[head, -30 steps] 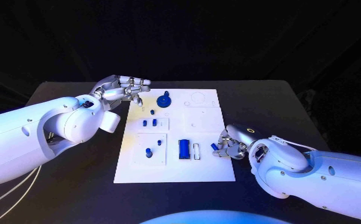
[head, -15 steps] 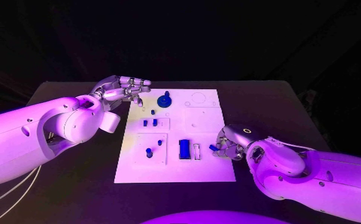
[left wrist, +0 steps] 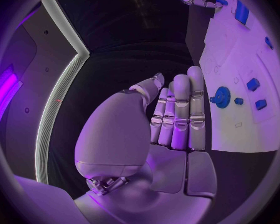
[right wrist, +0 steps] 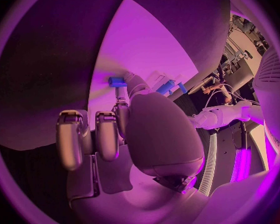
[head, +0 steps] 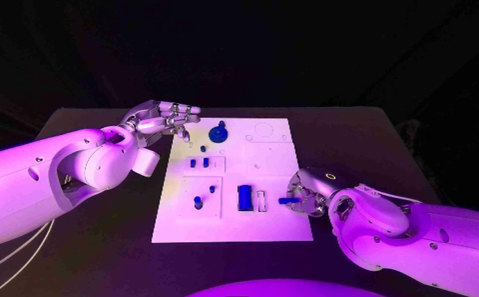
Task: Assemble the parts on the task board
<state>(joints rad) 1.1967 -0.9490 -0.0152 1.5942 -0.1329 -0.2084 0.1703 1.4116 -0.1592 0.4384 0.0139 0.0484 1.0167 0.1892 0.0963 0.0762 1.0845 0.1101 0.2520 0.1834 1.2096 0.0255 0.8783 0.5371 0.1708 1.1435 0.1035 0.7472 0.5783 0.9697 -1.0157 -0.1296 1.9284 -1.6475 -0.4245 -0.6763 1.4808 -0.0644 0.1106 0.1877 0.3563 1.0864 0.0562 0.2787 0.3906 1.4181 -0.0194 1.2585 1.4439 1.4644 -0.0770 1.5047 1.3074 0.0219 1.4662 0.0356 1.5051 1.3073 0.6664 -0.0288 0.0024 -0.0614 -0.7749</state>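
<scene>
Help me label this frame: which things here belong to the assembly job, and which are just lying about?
Job: task board; blue gear; tall blue block; small blue part pinched by right hand.
Lying about: nothing besides black table; left hand hovers idle.

Tabletop [head: 100, 255]: black, matte, carries everything in the head view.
Backdrop [head: 239, 34]: dark, behind the tabletop's far edge (no detail to make out).
Cables [head: 20, 245]: thin, pale, at the near-left corner, over the tabletop's edge.
</scene>
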